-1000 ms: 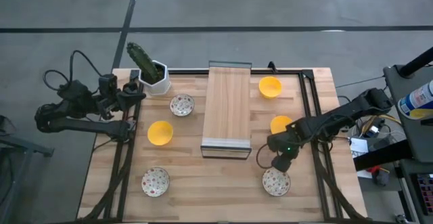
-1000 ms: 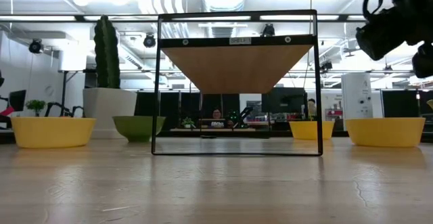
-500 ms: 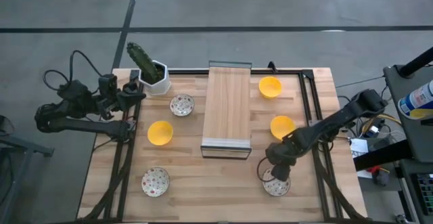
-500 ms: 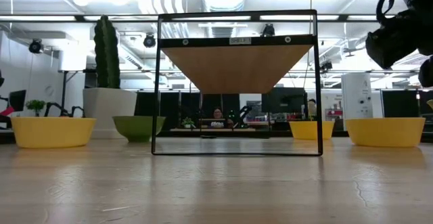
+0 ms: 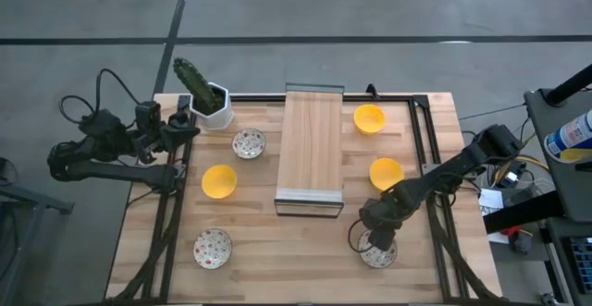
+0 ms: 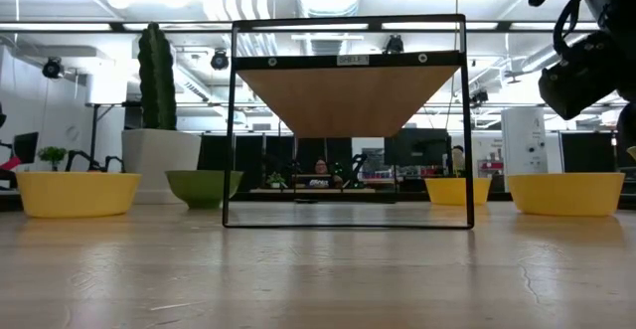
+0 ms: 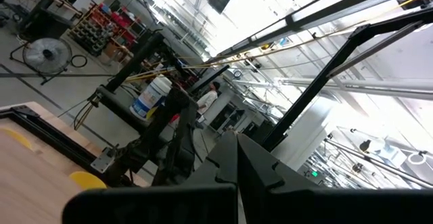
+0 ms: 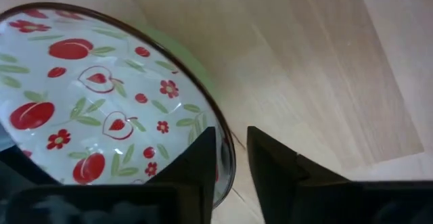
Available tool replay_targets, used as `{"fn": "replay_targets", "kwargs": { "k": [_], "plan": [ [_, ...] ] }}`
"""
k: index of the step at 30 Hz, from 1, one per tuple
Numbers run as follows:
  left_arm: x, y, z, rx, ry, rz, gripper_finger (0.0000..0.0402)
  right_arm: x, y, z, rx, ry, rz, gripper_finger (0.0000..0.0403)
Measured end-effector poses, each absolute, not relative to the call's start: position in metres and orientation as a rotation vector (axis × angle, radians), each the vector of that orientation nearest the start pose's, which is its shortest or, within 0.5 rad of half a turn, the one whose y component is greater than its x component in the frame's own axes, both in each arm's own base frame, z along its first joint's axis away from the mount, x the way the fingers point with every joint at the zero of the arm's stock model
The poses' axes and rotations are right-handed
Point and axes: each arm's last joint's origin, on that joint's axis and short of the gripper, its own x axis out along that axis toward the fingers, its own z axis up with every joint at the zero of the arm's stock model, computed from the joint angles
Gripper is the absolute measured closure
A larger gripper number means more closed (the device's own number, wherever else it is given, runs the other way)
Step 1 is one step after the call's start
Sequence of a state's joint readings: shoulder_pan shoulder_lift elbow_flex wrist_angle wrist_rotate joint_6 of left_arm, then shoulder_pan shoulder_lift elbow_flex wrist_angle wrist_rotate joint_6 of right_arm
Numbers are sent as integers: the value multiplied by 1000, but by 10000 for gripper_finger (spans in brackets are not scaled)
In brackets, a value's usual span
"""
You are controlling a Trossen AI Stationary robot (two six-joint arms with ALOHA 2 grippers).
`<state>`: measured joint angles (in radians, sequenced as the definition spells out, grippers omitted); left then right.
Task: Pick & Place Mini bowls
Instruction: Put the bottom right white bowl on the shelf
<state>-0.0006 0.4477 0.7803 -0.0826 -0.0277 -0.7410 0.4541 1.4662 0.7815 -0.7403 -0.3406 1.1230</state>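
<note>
Six mini bowls rest on their bases on the table. The yellow ones (image 5: pixel 219 181), (image 5: pixel 369 118), (image 5: pixel 386 172) and two patterned ones (image 5: pixel 248 142), (image 5: pixel 212 248) stand untouched. My right gripper (image 5: pixel 375 238) is down at the third patterned bowl (image 5: pixel 380 254), near the table's near right corner. In the right wrist view the gripper (image 8: pixel 232 160) is closing on that bowl (image 8: pixel 101 102). My left gripper (image 5: pixel 191 127) waits shut at the table's left edge, touching nothing; its fingers meet (image 7: pixel 237 173). My right gripper has its fingers either side of the patterned bowl's rim (image 8: pixel 227 143), not yet gripping it. One finger (image 8: pixel 199 163) is inside the bowl and the other (image 8: pixel 274 163) is outside. The fingers come from above, pointing down. The bowl stands upright on the table.
A wooden shelf on a black frame (image 5: pixel 313 149) stands in the middle of the table, also seen in the low view (image 6: pixel 348 120). A white planter with a cactus (image 5: pixel 203 93) sits at the far left corner. Black rails run along the table's left and right sides.
My right gripper has moved toward the table's near edge and down, from beside the yellow bowl onto the patterned bowl at the near right. The bowls have stayed in place.
</note>
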Motion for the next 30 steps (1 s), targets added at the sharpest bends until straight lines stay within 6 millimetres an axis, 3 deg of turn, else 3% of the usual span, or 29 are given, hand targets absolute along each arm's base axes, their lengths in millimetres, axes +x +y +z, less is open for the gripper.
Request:
{"fn": "replay_targets", "kwargs": {
  "k": [5,18,23,30],
  "plan": [
    [88,1,378,-738,-249,-67,401,205,111,169,805,1625,-213,385],
    [88,1,378,-733,-246,-66,401,198,110,185,903,1627,-144,391],
    [89,1,378,-738,-242,-64,401,190,107,209,996,1570,-87,391],
    [91,1,378,-735,-236,-62,401,186,99,264,1136,1374,-33,392]
  ]
}}
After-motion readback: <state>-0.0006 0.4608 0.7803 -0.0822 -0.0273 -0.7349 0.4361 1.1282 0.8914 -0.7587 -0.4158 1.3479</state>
